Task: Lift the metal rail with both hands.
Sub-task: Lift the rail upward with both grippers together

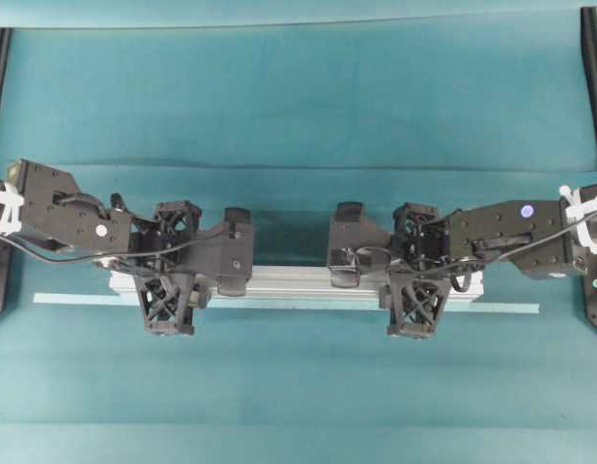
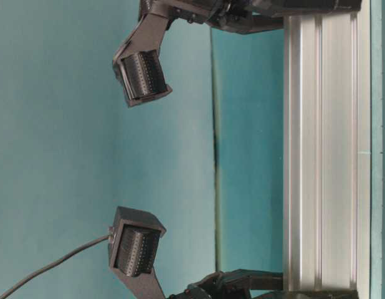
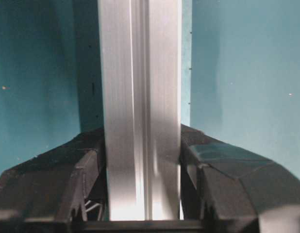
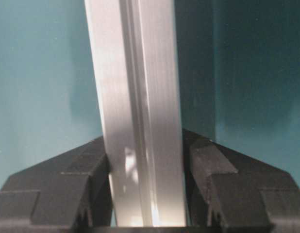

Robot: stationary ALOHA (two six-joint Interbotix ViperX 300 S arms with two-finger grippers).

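The metal rail (image 1: 298,282) is a long, grooved silver bar lying crosswise on the teal cloth, and it appears side-on in the table-level view (image 2: 320,156). My left gripper (image 1: 171,275) straddles its left end, one lattice finger on each long side. In the left wrist view the rail (image 3: 140,97) fills the gap and both fingers (image 3: 91,170) press its flanks, so the left gripper (image 3: 141,184) is shut on it. My right gripper (image 1: 414,275) clamps the rail near its right end. There the rail (image 4: 135,87) sits tight in the shut right gripper (image 4: 146,184).
A thin pale-green tape strip (image 1: 76,299) runs along the cloth just in front of the rail and extends past both ends. Black frame posts (image 1: 596,77) stand at the table's side edges. A black cable (image 1: 47,253) trails from the left arm.
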